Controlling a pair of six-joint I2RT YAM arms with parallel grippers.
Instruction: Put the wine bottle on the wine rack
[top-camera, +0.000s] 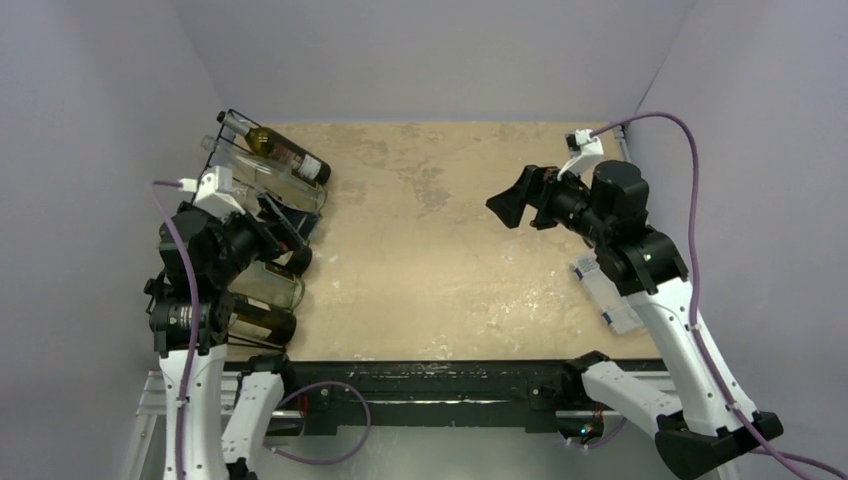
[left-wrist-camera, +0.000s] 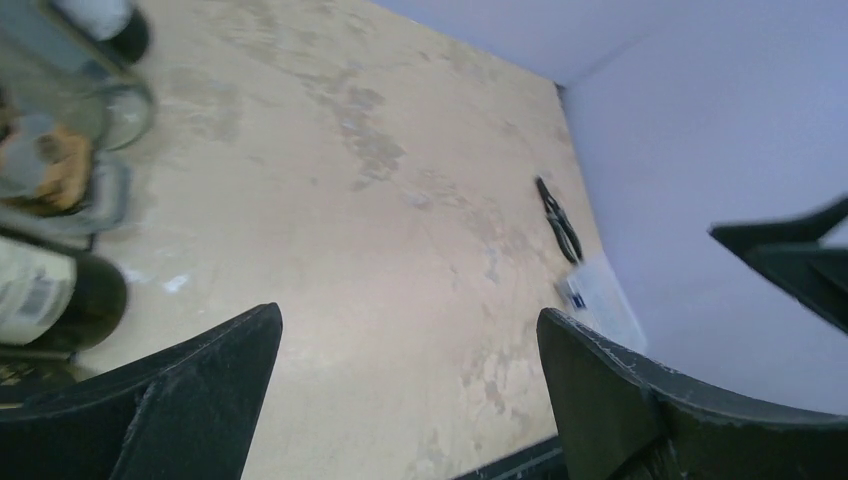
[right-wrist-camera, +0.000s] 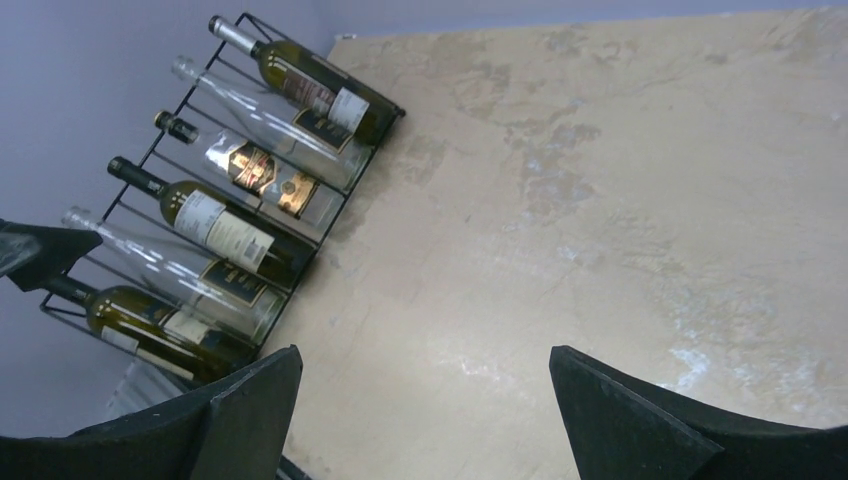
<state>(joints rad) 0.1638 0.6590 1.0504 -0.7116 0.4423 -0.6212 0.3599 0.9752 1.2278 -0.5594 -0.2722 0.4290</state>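
1. Top external view: the beige, mottled stone-look tabletop (top-camera: 450, 260) has paler worn stains and is closed in by plain pale lilac walls (top-camera: 430, 50) on three sides. The black thin-wire wine rack (top-camera: 235, 114) stands along the left edge, reaching the far left corner, with glass wine bottles (top-camera: 290, 155) lying in it. The left arm (top-camera: 205, 250) leans over the rack. The right gripper (top-camera: 503, 205) hangs above the table a little right of the middle, its jaws apart and empty. A small clear plastic box (top-camera: 605, 290) lies at the right edge.
2. Left wrist view: the left gripper (left-wrist-camera: 408, 330) is over bare tabletop, jaws wide apart, holding nothing. Bottle bottoms show at the left side, and the clear box (left-wrist-camera: 600, 295) lies by the wall.
3. Right wrist view: six bottles, some dark green and some clear, lie side by side in the rack (right-wrist-camera: 150, 150), with the necks toward the wall. The right fingers (right-wrist-camera: 640, 420) stand well apart.
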